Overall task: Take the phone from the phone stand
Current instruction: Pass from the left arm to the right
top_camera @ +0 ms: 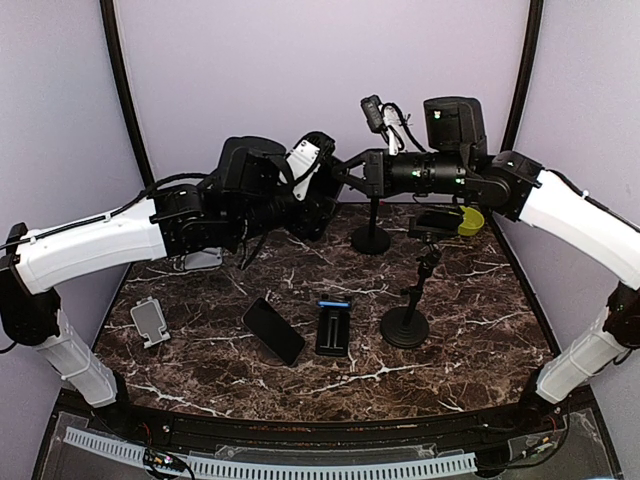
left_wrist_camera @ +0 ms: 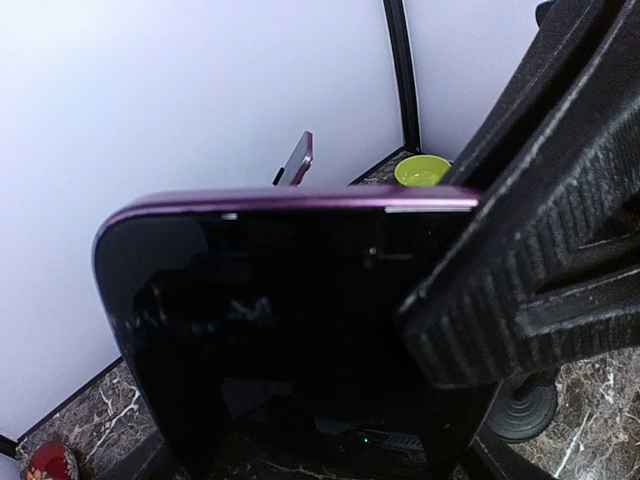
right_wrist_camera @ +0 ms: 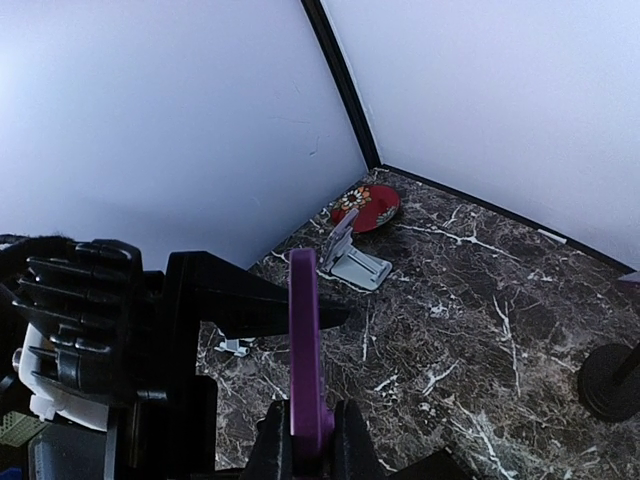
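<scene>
Evidently the left claw (top_camera: 320, 182) and right claw (right_wrist_camera: 308, 445) both clench the purple-edged, dark-glass phone (left_wrist_camera: 280, 330), aloft by the top of the black round-footed stand (top_camera: 372, 238); I'd open the left claw, keeping the phone in the right one.

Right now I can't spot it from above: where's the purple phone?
In the right wrist view the purple phone stands edge-on at centre, clamped by the left gripper, its base in the right gripper.
</scene>
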You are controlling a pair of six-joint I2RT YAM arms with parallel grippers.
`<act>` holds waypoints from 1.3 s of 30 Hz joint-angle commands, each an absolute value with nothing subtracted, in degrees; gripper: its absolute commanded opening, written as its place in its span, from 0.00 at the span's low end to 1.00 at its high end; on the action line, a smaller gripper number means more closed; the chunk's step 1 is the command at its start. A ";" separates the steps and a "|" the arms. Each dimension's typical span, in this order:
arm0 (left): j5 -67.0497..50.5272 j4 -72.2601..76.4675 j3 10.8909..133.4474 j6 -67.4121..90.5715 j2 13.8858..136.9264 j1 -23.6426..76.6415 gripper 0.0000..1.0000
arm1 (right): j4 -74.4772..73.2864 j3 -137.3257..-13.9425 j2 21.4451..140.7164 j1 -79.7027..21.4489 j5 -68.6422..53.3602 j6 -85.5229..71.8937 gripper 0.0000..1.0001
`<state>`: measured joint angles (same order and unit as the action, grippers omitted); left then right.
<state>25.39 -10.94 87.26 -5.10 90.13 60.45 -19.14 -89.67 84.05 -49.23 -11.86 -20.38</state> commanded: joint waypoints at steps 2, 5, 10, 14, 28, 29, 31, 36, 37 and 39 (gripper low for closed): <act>26.35 -5.50 87.61 -5.53 88.21 60.82 0.53 | -15.51 -91.16 84.23 -49.67 -12.95 -21.71 0.00; 26.63 -5.57 87.43 -5.15 87.98 60.82 0.71 | -14.74 -90.75 83.52 -49.67 -12.72 -21.71 0.00; 24.65 -8.00 87.76 -4.08 88.01 60.82 0.99 | -11.96 -89.74 81.84 -49.44 -11.13 -21.76 0.00; 22.93 -10.00 87.85 -3.17 88.17 60.78 0.99 | -9.51 -88.91 80.68 -48.02 -11.29 -23.02 0.00; 22.50 -8.31 82.60 -1.18 85.29 60.73 0.99 | -3.51 -82.72 70.89 -33.23 -11.95 -26.22 0.00; 22.46 -8.15 82.42 -1.07 85.26 60.71 0.99 | -3.89 -82.26 69.93 -32.05 -11.50 -26.05 0.00; 22.37 -7.79 82.11 -0.89 85.14 60.73 0.99 | -4.48 -81.21 68.07 -28.94 -11.10 -25.93 0.00; 22.40 -7.12 81.78 -0.71 85.17 60.73 0.99 | -6.04 -77.79 64.32 -21.69 -10.33 -26.12 0.00; 22.55 -7.14 81.68 -0.67 85.17 60.68 0.99 | -6.06 -76.82 63.67 -20.53 -10.17 -26.31 0.00; 22.80 -6.80 81.36 -0.70 85.08 60.69 0.99 | -6.06 -74.84 62.58 -18.21 -9.74 -26.46 0.00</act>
